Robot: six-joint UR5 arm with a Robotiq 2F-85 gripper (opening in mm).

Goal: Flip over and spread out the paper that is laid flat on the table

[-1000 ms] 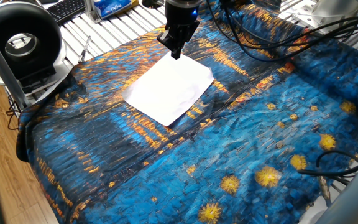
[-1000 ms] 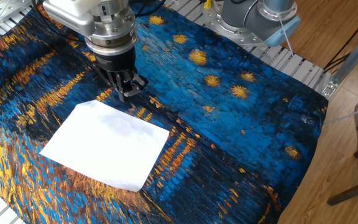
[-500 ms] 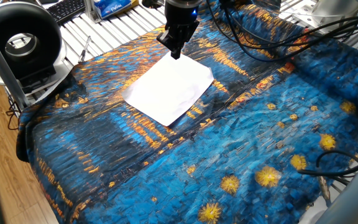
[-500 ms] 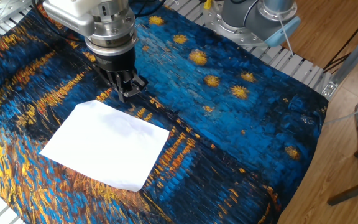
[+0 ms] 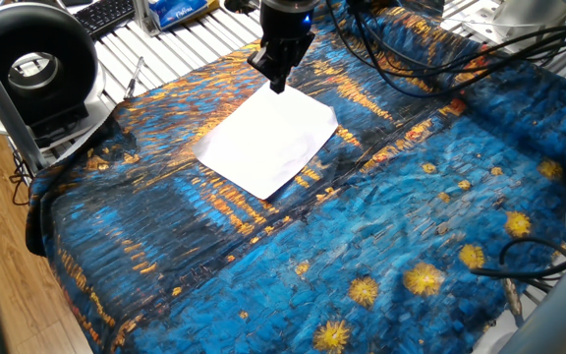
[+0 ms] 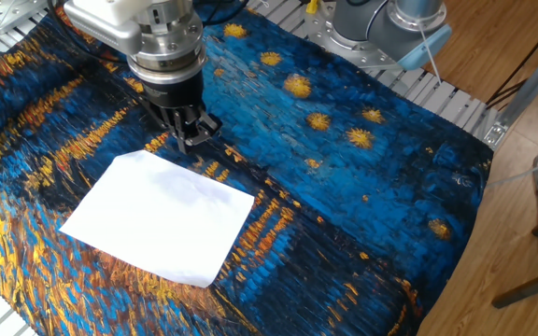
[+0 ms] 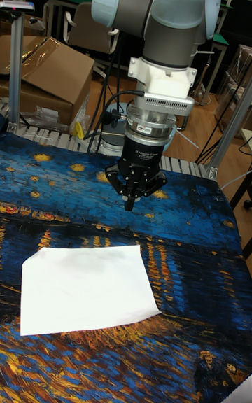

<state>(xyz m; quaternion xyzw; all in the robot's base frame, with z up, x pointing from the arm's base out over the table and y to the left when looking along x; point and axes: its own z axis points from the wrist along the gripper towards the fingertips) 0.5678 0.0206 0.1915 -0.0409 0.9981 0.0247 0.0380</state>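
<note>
The white paper (image 5: 268, 143) lies flat on the table (image 5: 411, 216), which is draped in blue cloth with orange streaks. My gripper (image 5: 279, 87) hangs well above the cloth by the sheet's far corner, fingers pointing down and pressed together with nothing between them. In the other fixed view the paper (image 6: 162, 219) sits left of centre, and the gripper (image 6: 187, 145) stands a little past its far edge, apart from it. The tall fixed view shows the gripper (image 7: 130, 206) shut above the paper (image 7: 87, 287), with a strip of bare cloth between them.
A black round device (image 5: 32, 69) and a keyboard (image 5: 106, 15) stand at the left on the white slatted surface. Black cables (image 5: 411, 59) cross the far cloth. The arm's base (image 6: 390, 23) is at the back right. A cardboard box (image 7: 42, 74) lies behind the table.
</note>
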